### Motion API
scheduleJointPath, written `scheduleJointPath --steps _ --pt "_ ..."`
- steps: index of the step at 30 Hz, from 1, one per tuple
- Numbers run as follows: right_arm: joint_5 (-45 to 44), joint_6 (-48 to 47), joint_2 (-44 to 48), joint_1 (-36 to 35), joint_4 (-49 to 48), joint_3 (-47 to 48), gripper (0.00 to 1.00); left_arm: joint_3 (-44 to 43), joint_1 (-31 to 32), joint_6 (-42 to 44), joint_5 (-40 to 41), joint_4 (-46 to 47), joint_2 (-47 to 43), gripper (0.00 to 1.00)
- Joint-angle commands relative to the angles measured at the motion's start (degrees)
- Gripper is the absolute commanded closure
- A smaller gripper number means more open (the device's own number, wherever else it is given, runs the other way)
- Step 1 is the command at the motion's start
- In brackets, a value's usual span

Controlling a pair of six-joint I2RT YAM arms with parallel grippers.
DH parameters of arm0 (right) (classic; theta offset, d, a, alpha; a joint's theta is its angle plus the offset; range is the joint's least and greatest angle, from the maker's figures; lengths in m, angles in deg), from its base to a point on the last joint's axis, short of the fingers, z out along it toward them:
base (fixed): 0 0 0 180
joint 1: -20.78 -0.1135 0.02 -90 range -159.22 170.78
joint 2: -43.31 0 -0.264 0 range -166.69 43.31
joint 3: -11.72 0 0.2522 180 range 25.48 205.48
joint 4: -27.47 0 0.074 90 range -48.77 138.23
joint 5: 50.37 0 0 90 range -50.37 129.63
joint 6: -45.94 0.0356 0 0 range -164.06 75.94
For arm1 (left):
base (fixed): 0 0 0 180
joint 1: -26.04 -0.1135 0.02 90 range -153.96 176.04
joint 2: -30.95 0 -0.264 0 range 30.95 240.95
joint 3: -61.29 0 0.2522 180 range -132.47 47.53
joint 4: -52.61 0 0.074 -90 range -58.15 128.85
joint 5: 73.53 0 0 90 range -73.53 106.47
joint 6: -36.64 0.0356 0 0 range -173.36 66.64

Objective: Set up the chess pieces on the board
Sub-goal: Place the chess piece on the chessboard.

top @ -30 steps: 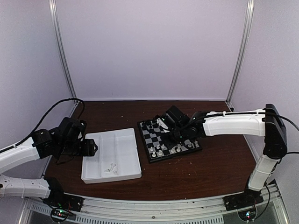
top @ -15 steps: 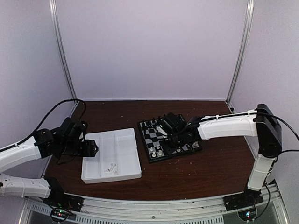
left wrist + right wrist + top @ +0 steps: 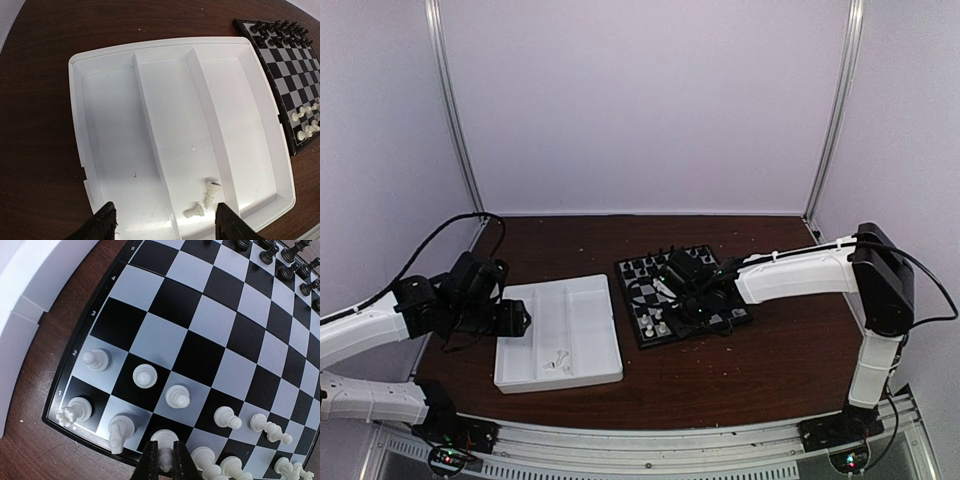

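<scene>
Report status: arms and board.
Left jaws open over tray, two white pieces inside. Right jaws shut on white piece at board's edge row. Neighbouring pieces close on both sides.

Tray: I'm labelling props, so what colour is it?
The tray is plain white, best seen in the left wrist view.

Left arm [image 3: 355,338] and right arm [image 3: 790,277] are white shells with chunky black joints, black cables [image 3: 440,226] trailing off both. The right gripper [image 3: 163,446] is all black. Tiny green/red lights [image 3: 447,461] at the bases.
</scene>
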Motion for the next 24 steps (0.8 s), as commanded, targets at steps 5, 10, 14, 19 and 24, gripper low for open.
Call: scheduleJointPath --steps 5,10,14,19,24 --pt "0.6 0.98 -1.08 0.01 -0.84 -0.36 0.92 -0.77 -0.43 -0.38 -0.5 2.92 0.98 0.32" --pt "0.45 0.75 -0.56 0.05 -0.19 0.23 0.8 -0.72 -0.43 -0.22 -0.68 2.92 1.17 0.32" --pt "-0.14 0.35 0.32 0.05 0.91 0.92 0.79 -0.72 -0.43 -0.3 -0.64 3.01 1.13 0.32" --pt "-1.06 -0.52 2.8 0.05 2.67 2.06 0.79 -0.66 -0.43 -0.31 -0.68 3.01 1.26 0.32" --pt "-1.98 -1.89 6.81 0.07 4.83 4.39 0.78 -0.68 -0.48 -0.21 -0.81 3.01 1.21 0.32"
